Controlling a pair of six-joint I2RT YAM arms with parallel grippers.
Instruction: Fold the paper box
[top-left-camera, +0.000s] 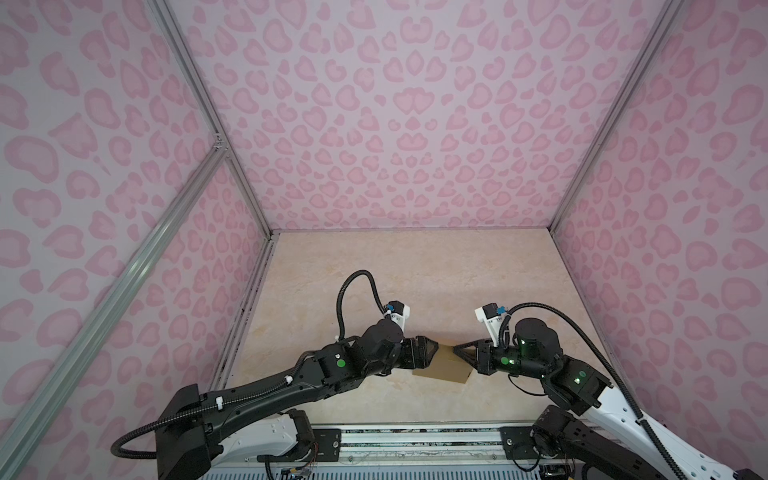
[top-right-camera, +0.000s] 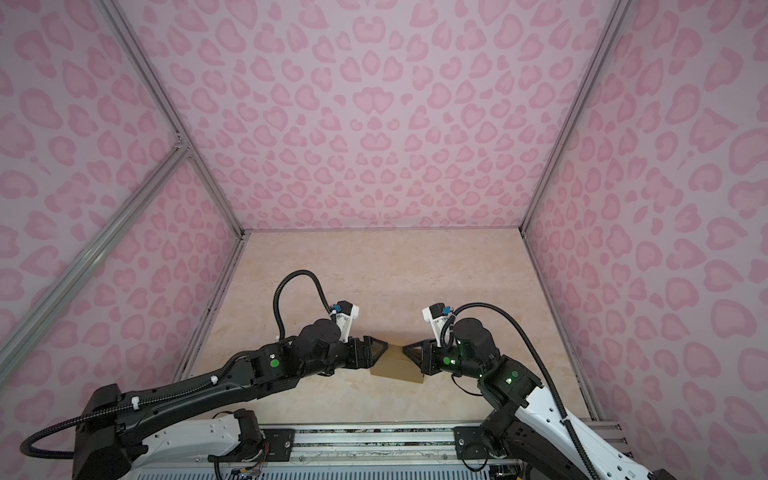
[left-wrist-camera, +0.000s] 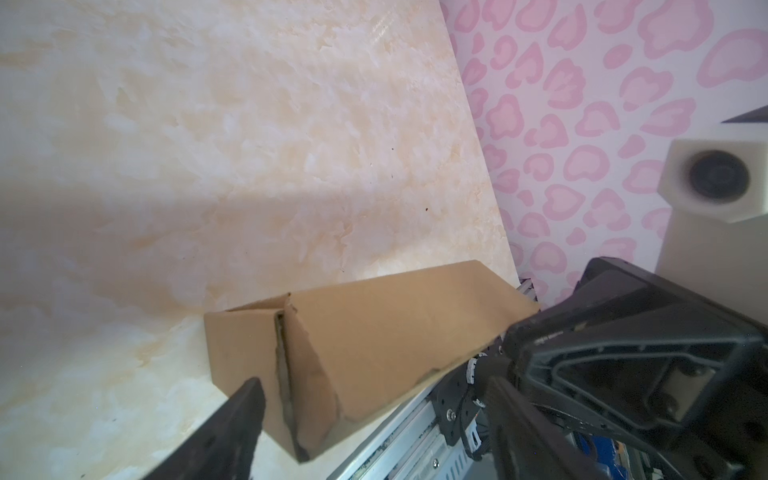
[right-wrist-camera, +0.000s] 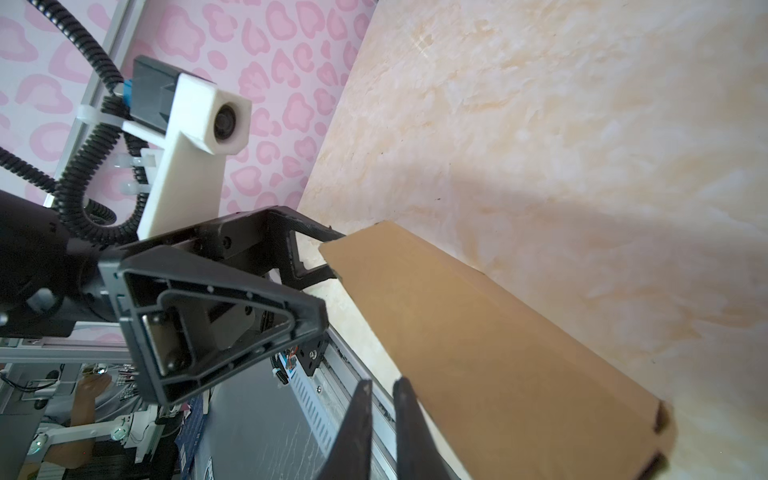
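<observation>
The right gripper (top-left-camera: 455, 347) has its thin black fingers (right-wrist-camera: 361, 432) almost together, just beside the paper box (top-left-camera: 446, 368); whether they pinch cardboard I cannot tell. The left gripper (top-left-camera: 434, 345) stands wide apart at the box's opposite end. The smooth brown kraft box, folded shut, lies on the marbled beige table (top-left-camera: 415, 282).

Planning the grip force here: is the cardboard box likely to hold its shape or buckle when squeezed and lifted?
The cardboard box looks thin-walled and hollow, so it is probably light and would likely dent under a hard squeeze. One end seam gapes and looks ragged, so flaps there may spring open. Its flat, matte faces should not roll and probably grip fairly well.
</observation>
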